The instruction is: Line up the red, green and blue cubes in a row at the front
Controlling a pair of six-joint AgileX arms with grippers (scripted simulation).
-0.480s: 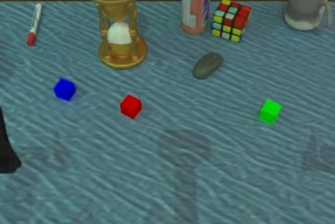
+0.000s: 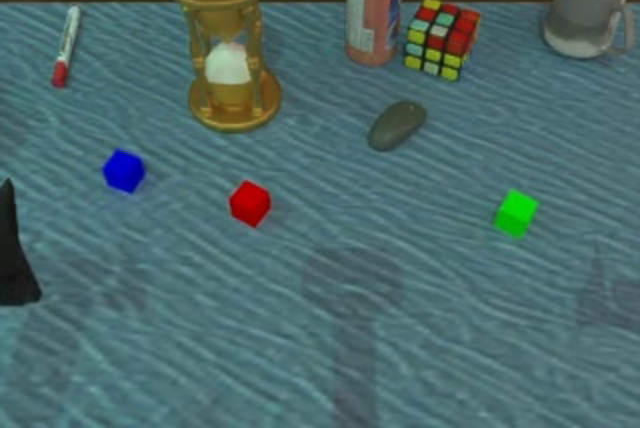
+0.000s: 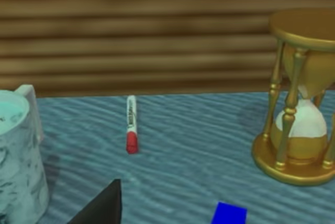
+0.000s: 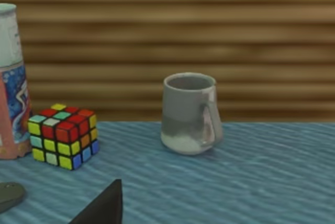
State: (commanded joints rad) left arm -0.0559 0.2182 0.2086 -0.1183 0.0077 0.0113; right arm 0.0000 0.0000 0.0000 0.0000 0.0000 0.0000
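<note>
Likely light, stiff, smooth: blue cube (image 2: pixel 123 170), red cube (image 2: pixel 249 203), green cube (image 2: pixel 516 213). Best pinched across flat sides. Left gripper (image 2: pixel 12 253) at blue's 8 o'clock, jaw state unclear.

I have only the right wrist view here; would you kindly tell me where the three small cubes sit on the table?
Observer: In the top view, the green cube lies alone toward the right side, in front of the grey mouse.
Operator: And the other two?
Observer: The red cube is left of centre, with the blue cube further left, apart from it.
Operator: Is the left arm near them?
Observer: The left gripper shows at the table's left edge, touching no cube.
</note>
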